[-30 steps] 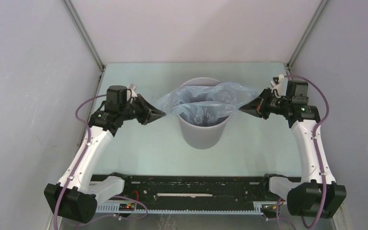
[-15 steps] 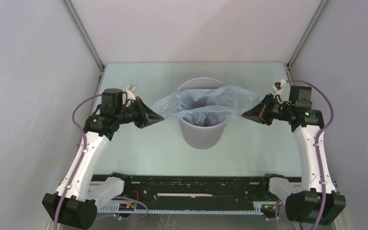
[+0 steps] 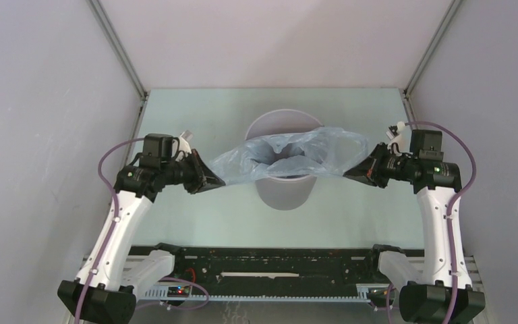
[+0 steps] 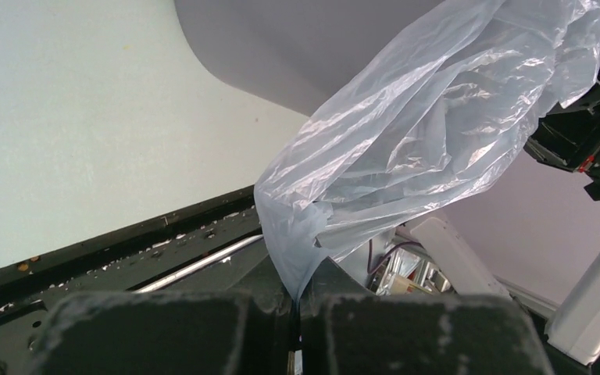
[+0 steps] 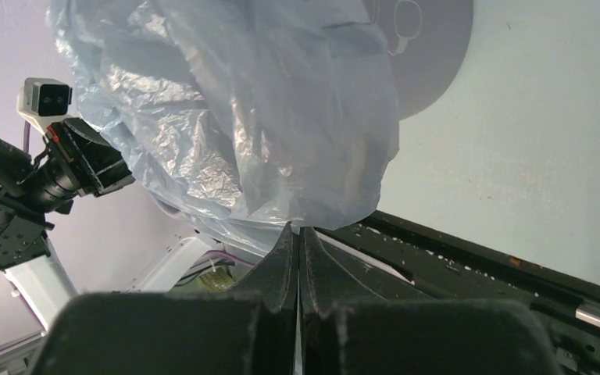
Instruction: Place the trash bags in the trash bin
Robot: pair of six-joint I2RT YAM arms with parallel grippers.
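Item: pale blue trash bag [image 3: 290, 154], centre frame, stretched across the mouth of the grey trash bin [image 3: 282, 194], its middle sagging inside. Holders: left gripper [image 3: 220, 179] and right gripper [image 3: 348, 173], each clenched on an opposite bag edge, probably to keep it spread for lowering.

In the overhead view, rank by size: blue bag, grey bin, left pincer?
1. blue bag and grey bin: too alike to rank; the bag spreads wider but hides part of the bin.
2. left pincer.
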